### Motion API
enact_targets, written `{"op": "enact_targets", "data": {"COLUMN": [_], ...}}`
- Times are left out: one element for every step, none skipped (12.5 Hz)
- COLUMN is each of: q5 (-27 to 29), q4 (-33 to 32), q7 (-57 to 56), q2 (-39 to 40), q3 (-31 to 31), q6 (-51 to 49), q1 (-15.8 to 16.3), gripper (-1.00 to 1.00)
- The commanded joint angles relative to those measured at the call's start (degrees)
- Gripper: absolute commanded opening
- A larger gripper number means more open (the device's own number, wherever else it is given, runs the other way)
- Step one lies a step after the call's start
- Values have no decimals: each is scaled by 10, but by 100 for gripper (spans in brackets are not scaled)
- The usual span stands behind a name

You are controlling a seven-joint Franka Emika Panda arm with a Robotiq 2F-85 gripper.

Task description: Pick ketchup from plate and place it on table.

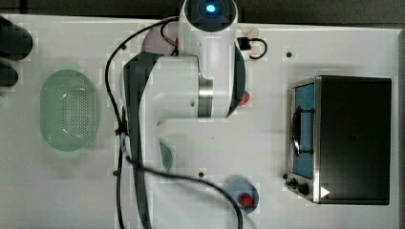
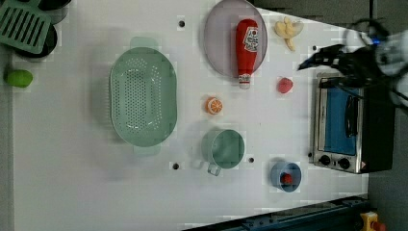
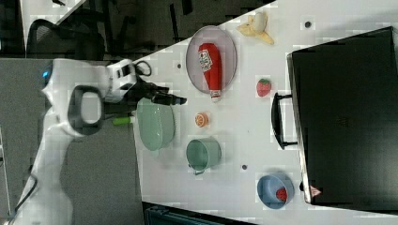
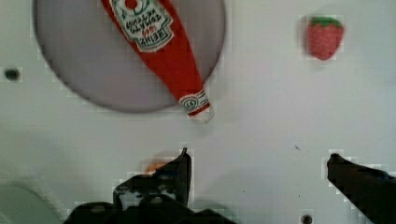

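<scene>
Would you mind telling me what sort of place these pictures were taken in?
Most likely a robot lab bench set up as a toy kitchen: a white table with small dark holes carries play food such as the ketchup on a plate, a toaster oven, and a green colander.

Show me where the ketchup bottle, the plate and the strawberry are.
ketchup point(image 2: 246, 45), left view, on the red body beside the label.
plate point(image 2: 219, 41), left view, on bare plate surface beside the bottle.
strawberry point(image 2: 285, 85), left view, on the middle of the fruit, lying on the table off the plate.
</scene>
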Motion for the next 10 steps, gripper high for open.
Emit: {"op": "enact_targets", "data": {"q5": [-9, -21, -34, -46, -54, -59, -61, -69, -82, -90], "q4": [44, 60, 76, 90, 104, 115, 123, 128, 131, 131], "q7": [-105, -122, -138, -152, -156, -156, -156, -156, -156, -156], "q2": [37, 59, 80, 102, 123, 142, 161, 179, 195, 208], "q3": [6, 6, 6, 6, 6, 6, 6, 5, 5, 5], "q6": [14, 18, 23, 30, 45, 63, 81, 98, 111, 131], "q1": [7, 12, 18, 24, 30, 35, 40, 45, 47, 49], "gripper": [100, 100, 100, 100, 100, 100, 100, 100, 100, 100]}}
